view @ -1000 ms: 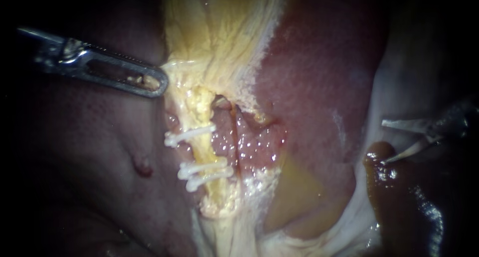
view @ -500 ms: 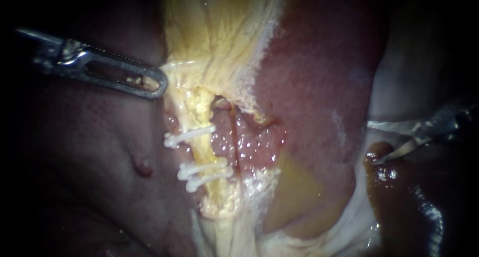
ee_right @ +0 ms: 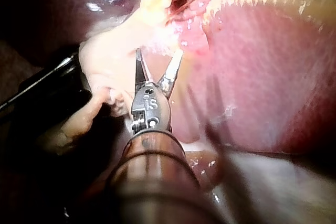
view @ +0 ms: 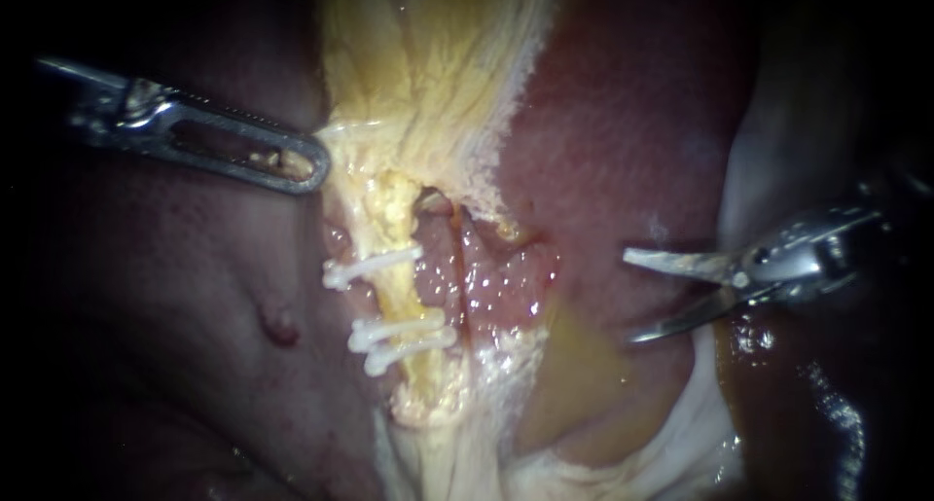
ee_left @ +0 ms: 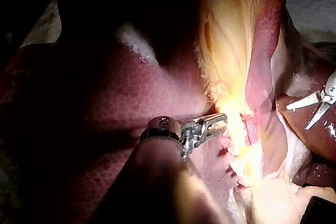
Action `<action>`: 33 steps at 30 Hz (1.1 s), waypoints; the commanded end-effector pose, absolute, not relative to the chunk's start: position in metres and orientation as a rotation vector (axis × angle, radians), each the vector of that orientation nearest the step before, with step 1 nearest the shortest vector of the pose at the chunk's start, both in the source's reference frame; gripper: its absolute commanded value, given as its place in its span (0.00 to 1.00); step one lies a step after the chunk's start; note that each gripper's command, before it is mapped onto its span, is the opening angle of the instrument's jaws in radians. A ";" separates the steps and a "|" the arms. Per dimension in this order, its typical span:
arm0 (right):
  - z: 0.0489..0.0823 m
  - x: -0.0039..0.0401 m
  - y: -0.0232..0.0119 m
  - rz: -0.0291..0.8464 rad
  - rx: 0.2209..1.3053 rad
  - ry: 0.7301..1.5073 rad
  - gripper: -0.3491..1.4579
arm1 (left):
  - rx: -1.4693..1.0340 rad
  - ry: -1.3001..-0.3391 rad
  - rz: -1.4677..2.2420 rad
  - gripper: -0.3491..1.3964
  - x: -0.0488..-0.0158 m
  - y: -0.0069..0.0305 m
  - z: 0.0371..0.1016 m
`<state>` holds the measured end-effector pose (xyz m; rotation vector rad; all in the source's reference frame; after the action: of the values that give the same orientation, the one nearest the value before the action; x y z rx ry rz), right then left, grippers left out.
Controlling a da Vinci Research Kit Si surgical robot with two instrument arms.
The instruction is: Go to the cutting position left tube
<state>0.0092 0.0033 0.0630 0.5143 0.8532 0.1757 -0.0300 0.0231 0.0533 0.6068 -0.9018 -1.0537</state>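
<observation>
Left instrument (view: 316, 165) in from the left, slotted claw pressed together and pinching the near edge of the yellow tissue (view: 428, 63), with a pale fold running from the claw tip into that sheet. Shreds of tissue visible through the slot.

Right instrument (view: 630, 297) in from the right, its claw of two thin blades spread wide with nothing between them. Tips over the red surface of the liver (view: 623, 141), well apart from the left tube.

Left tube (view: 397, 295): a yellow strand leading down out of the yellow tissue, just beside a wet pink patch (view: 486, 277) on the side toward the right instrument. Single white clip (view: 375, 265) across the tube nearer the yellow tissue, pair of white clips (view: 401, 338) close together farther along, and a short bare stretch of tube between them.

From the right wrist camera: blades parted in a V, pale tissue under them, the wet pink hollow ahead. Contact with the tissue impossible to tell there.

From the left wrist camera: claw closed at the brightly lit yellow edge, right instrument beyond the yellow strand, blades apart.
</observation>
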 end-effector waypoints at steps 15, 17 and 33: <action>0.0639 0.0160 0.0018 0.198 0.611 0.924 0.99 | 0.609 -0.901 -1.053 0.00 -0.0303 0.0230 0.0534; 0.0641 0.0165 0.0019 0.198 0.613 0.925 0.99 | 0.609 -0.901 -1.053 0.00 -0.0303 0.0230 0.0535; 0.0687 0.0210 0.0004 0.196 0.696 0.928 0.99 | 0.614 -0.901 -1.050 0.00 -0.0304 0.0229 0.0535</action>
<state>0.0211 0.0003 0.0690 0.6968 0.9293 0.1946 -0.0304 0.0229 0.0535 0.6135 -0.9015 -1.0504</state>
